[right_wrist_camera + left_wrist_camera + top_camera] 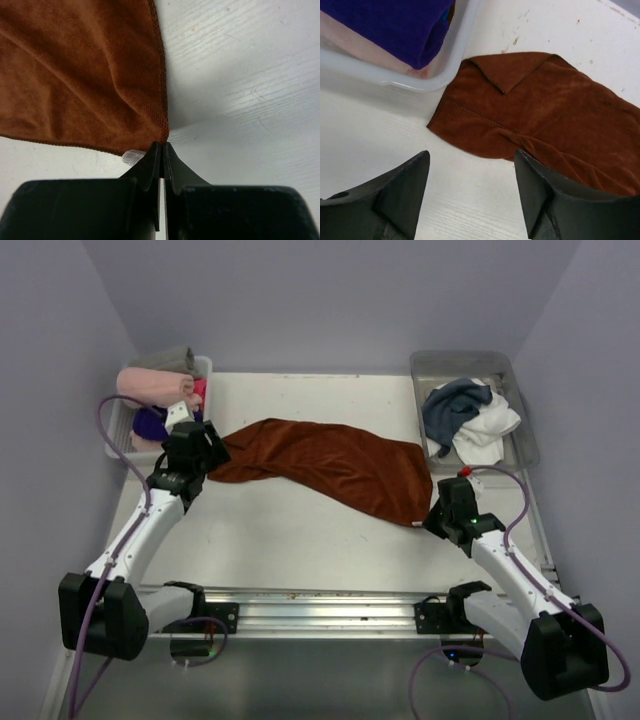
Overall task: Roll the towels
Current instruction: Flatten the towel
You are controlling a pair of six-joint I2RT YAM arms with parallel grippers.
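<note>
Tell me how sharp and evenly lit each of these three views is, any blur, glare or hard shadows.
Top view: soft, even light, sharp throughout, only faint shadows on the table around the brown towel. Left wrist view: towel weave crisp, the near jaws dark and slightly soft-edged. Right wrist view: towel crisp, a soft grey shadow on the table beside its edge, jaws almost featureless black.

surface: white table (pixel 300 530) | on it: rust-brown towel (pixel 330 465) spread mid-table | white bin (pixel 207 366) far-left corner | clear tray (pixel 522 435) far-right corner

Both wrist views crop the rust-brown towel (pixel 545 130).
</note>
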